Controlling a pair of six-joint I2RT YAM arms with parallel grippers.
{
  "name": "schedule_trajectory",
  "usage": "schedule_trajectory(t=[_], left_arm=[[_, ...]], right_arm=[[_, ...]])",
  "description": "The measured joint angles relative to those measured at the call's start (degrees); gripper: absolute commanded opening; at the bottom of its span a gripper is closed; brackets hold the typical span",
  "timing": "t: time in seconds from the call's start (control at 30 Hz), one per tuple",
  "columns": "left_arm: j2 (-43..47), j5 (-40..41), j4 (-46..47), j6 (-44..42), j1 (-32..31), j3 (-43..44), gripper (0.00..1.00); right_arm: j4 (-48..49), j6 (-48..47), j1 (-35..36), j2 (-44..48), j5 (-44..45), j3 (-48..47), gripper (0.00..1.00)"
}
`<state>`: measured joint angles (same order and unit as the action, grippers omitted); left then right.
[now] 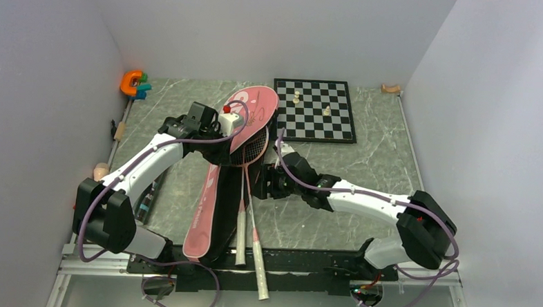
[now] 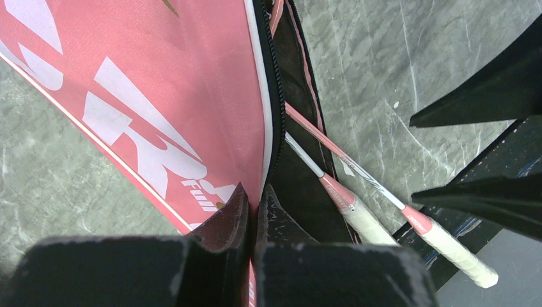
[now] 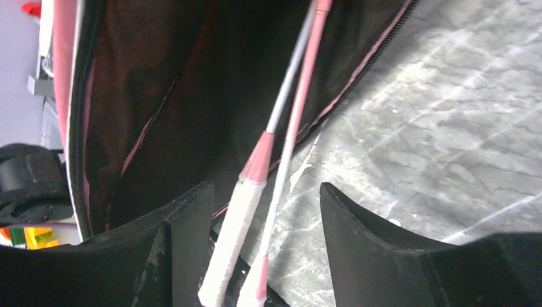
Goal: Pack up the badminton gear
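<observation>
The long pink bag (image 1: 207, 213) lies open down the middle of the table, its dark inside (image 3: 160, 96) showing. My left gripper (image 2: 255, 199) is shut on the bag's pink zipped flap edge (image 2: 192, 96) and holds it up. Two pink-framed rackets lie with their heads (image 1: 255, 146) in the bag. Their white handles (image 1: 241, 239) (image 1: 259, 267) stick out toward the near edge. My right gripper (image 3: 265, 198) is open over the racket shafts. One white handle (image 3: 233, 249) and a thin shaft (image 3: 281, 192) run between its fingers without being clamped.
A black-and-white chessboard (image 1: 315, 110) with pale pieces lies at the back right. An orange C-shaped toy (image 1: 132, 83) sits in the back left corner. A small wooden piece (image 1: 390, 89) lies by the right wall. The arms' black base rail (image 1: 305, 262) runs along the near edge.
</observation>
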<state>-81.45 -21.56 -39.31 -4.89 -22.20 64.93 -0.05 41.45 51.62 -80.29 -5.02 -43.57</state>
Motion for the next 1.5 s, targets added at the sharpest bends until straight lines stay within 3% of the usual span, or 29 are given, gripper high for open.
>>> schedule_trajectory(t=[0.4, 0.63, 0.7, 0.87, 0.9, 1.5], left_arm=[[0.0, 0.0, 0.0, 0.0, 0.0, 0.0, 0.00], [0.0, 0.0, 0.0, 0.0, 0.0, 0.0, 0.00], [0.0, 0.0, 0.0, 0.0, 0.0, 0.0, 0.00], [0.0, 0.2, 0.0, 0.0, 0.0, 0.0, 0.00], [0.0, 0.2, -0.2, 0.0, 0.0, 0.0, 0.00], [0.0, 0.8, -1.7, -0.3, 0.1, 0.0, 0.00]], right_arm=[[-5.7, -8.1, 7.6, -10.1, -3.1, -5.4, 0.56], [-7.2, -9.2, 7.0, -14.8, -4.5, -6.8, 0.42], [-7.2, -9.4, 7.0, -15.7, -4.6, -7.1, 0.35], [-7.2, -9.2, 6.9, -16.4, -5.6, -8.0, 0.02], [-7.4, -8.6, 6.8, -16.4, -5.5, -8.1, 0.00], [-8.0, -5.1, 1.1, -17.3, -4.3, -14.6, 0.00]])
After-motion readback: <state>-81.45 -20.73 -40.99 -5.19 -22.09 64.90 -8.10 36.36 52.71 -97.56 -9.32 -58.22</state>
